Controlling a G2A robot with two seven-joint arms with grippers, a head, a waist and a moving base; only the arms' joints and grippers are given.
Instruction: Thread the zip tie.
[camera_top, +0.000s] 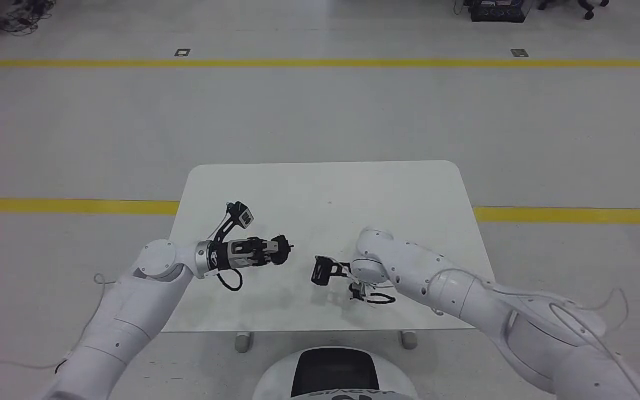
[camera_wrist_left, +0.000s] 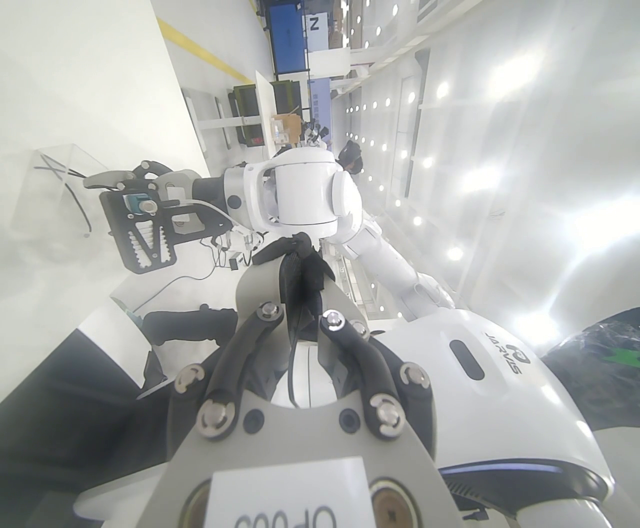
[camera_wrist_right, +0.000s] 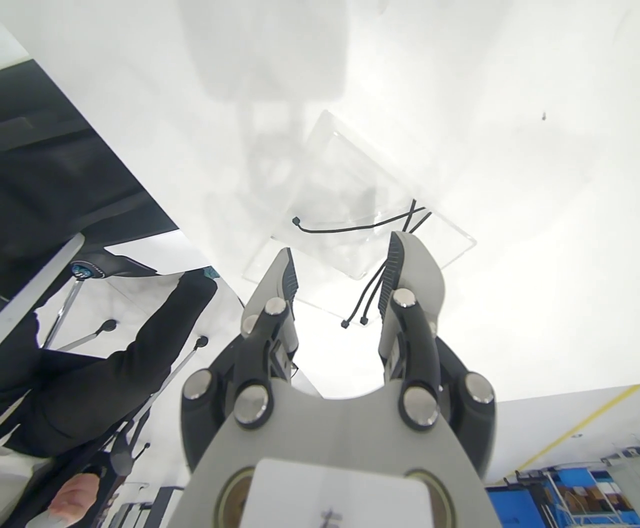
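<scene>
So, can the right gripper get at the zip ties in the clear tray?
Probably yes: the right gripper is open and faces the clear tray, with nothing between it and the zip ties.

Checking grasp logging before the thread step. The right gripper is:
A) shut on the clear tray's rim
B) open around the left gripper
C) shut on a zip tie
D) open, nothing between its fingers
D: in the right wrist view the right gripper stands open with a bare gap between its fingers, and the black zip ties lie untouched on the clear tray beyond it.
</scene>
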